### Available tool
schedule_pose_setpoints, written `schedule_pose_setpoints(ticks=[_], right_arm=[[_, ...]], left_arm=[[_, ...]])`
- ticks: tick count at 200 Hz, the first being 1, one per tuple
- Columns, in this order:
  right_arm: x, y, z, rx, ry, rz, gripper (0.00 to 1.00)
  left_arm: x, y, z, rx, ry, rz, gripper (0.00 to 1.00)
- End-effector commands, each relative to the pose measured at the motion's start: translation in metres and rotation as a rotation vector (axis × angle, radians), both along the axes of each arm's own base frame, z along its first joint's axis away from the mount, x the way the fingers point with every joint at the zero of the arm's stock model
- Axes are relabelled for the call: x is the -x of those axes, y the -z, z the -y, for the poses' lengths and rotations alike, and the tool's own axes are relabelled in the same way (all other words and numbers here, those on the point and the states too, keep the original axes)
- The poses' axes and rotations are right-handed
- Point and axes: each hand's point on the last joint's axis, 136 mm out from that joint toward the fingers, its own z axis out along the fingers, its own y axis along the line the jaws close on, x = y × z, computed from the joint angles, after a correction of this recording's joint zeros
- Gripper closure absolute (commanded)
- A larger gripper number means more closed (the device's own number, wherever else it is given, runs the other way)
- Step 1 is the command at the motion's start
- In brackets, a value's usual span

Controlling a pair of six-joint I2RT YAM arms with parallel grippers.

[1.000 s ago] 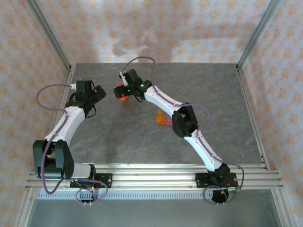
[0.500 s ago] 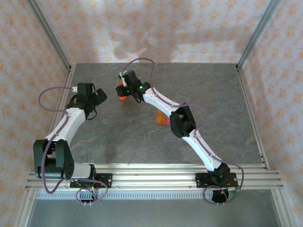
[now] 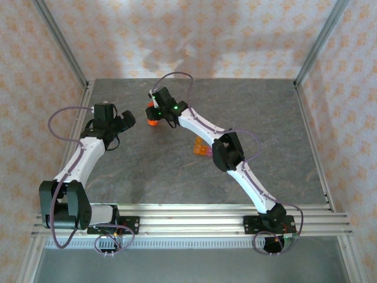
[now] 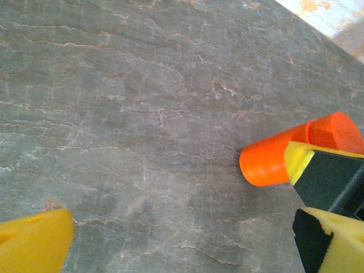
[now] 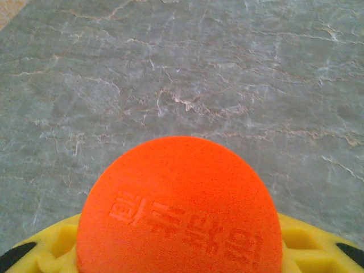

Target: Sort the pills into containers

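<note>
An orange-red cylindrical bottle (image 3: 152, 122) stands on the grey table near the back, left of centre. My right gripper (image 3: 155, 115) is shut on it; the embossed orange cap (image 5: 179, 210) bulges between the yellow fingers (image 5: 48, 247). My left gripper (image 3: 125, 120) hangs open just left of the bottle (image 4: 272, 159), its yellow fingertip (image 4: 34, 242) well apart from it. The containers (image 3: 202, 148), one orange and one pink, sit side by side by the right arm's elbow. The pills are out of view.
The grey stone-patterned table (image 3: 265, 112) is walled by patterned panels and metal posts (image 3: 315, 41). The right arm's forearm (image 3: 203, 127) reaches diagonally across the middle, partly over the containers.
My right gripper has closed on the orange bottle. The left gripper has drifted slightly right, toward the bottle, and stayed open.
</note>
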Motion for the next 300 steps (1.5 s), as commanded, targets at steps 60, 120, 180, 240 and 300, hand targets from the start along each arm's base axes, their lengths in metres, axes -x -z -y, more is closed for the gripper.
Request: schedule_pose_setpoints(ticks=[60, 120, 180, 240, 300], right_arm=[[0.028, -0.136, 0.111, -0.043, 0.134, 0.061, 0.66], [0.075, -0.171, 0.231, -0.063, 0.276, 0.072, 0.65], [0.111, -0.210, 0.316, -0.145, 0.356, 0.055, 0.64], [0.120, -0.209, 0.318, -0.231, 0.365, -0.039, 0.65], [0.125, -0.212, 0.294, -0.340, 0.304, -0.175, 0.65]], left_arm=[[-0.002, -0.030, 0.077, -0.067, 0.292, 0.101, 0.00], [-0.032, -0.047, 0.174, -0.133, 0.524, 0.238, 0.00], [-0.049, -0.047, 0.252, -0.240, 0.747, 0.375, 0.00], [-0.030, -0.067, 0.297, -0.170, 0.878, 0.677, 0.00], [-0.001, -0.055, 0.312, -0.181, 1.030, 0.767, 0.00]])
